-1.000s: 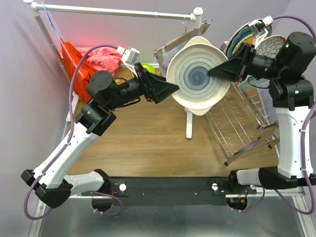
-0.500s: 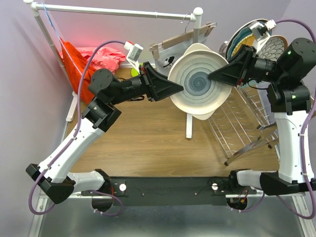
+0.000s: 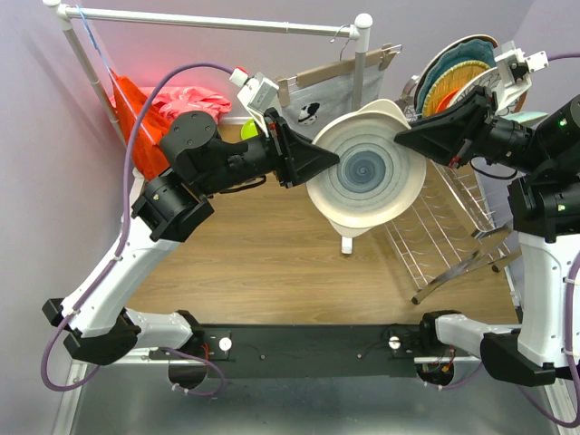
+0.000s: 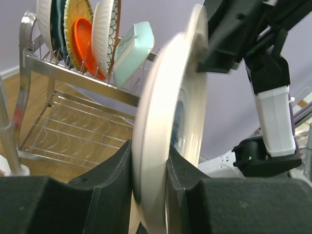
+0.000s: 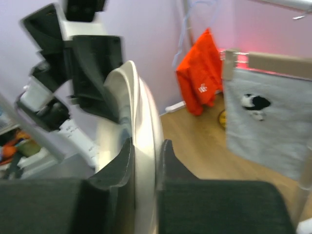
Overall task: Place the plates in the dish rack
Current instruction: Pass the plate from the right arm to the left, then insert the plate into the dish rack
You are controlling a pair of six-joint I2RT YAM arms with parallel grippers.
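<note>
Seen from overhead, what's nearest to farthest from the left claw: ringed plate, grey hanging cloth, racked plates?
1. ringed plate: clamped in the left gripper itself.
2. grey hanging cloth: just behind, on the rail.
3. racked plates: far right, back corner.

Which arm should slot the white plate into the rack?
Probably the right. Both pairs of jaws pinch the white plate, but the right arm stands by the dish rack; the left arm would have to reach across.

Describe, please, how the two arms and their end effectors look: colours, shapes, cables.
The left arm and right arm have white links and black rounded joints. The left end effector and right end effector are black, wedge-shaped, two-fingered. A purple cable runs along each arm.
</note>
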